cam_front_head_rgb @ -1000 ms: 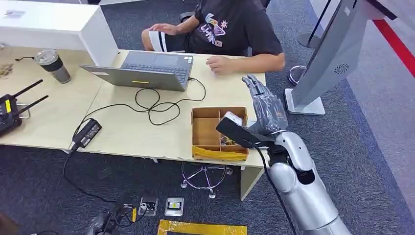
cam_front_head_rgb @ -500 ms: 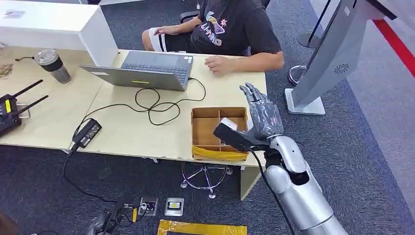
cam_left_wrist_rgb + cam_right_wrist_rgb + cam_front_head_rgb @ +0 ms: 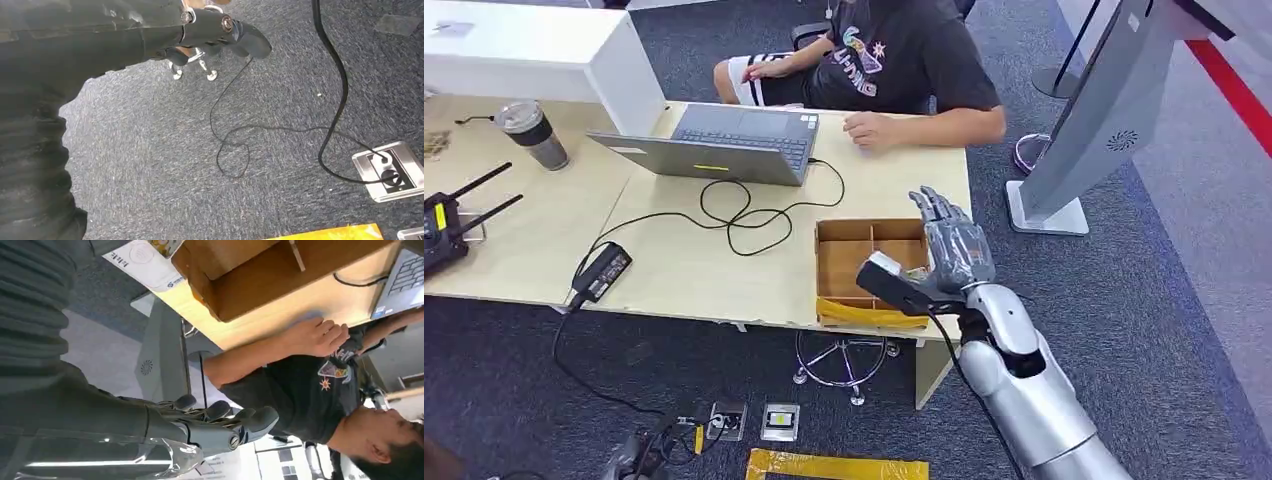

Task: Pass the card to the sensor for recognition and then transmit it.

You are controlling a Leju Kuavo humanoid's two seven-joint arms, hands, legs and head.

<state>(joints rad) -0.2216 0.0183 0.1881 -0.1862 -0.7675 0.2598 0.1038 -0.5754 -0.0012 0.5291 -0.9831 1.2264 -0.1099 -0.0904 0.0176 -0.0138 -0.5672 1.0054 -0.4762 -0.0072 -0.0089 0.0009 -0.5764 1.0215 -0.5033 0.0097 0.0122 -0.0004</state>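
Above the cardboard box at the surface edge, the right robot hand is held with fingers spread and nothing gripped, while the card lies in the box; a fumbled pickup against the dividers is judged likely.

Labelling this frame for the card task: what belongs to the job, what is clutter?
Job: right robot hand; brown compartmented cardboard box; white printed card; white flat card sensor.

Clutter: silver laptop; lidded grey tumbler; black power adapter.
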